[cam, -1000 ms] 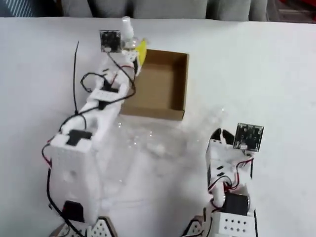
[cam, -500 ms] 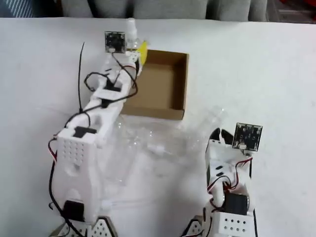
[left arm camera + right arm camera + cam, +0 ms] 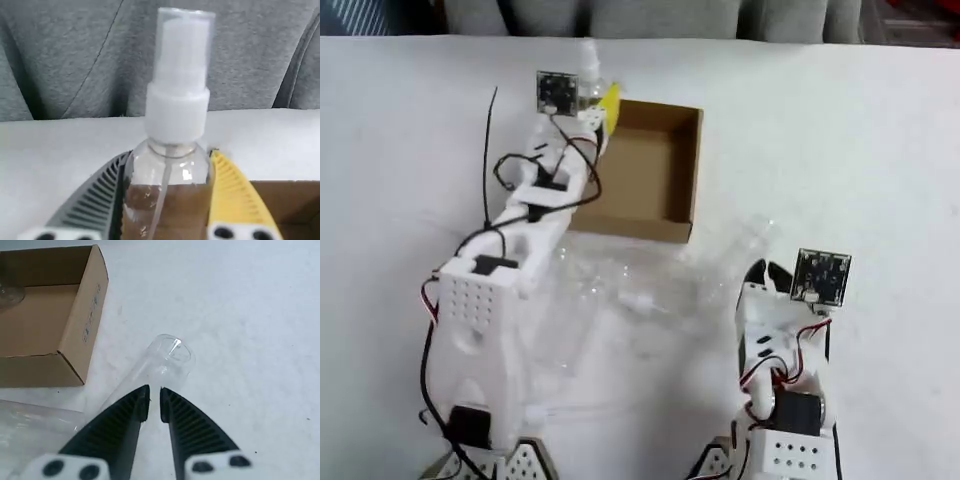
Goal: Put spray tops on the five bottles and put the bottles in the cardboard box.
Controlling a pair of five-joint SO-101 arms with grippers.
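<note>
Left wrist view: left gripper (image 3: 170,159) clamped round capped bottle (image 3: 167,192), upright beside cardboard box (image 3: 285,200), presumably for boxing; right gripper (image 3: 154,391) nearly closed, empty, by uncapped bottle (image 3: 167,357)

I see a clear bottle (image 3: 165,200) with a white top (image 3: 177,105); left gripper (image 3: 170,157) ribbed grey and yellow, right gripper (image 3: 153,392) ribbed black; brown box (image 3: 85,315); white table (image 3: 240,315).
</note>
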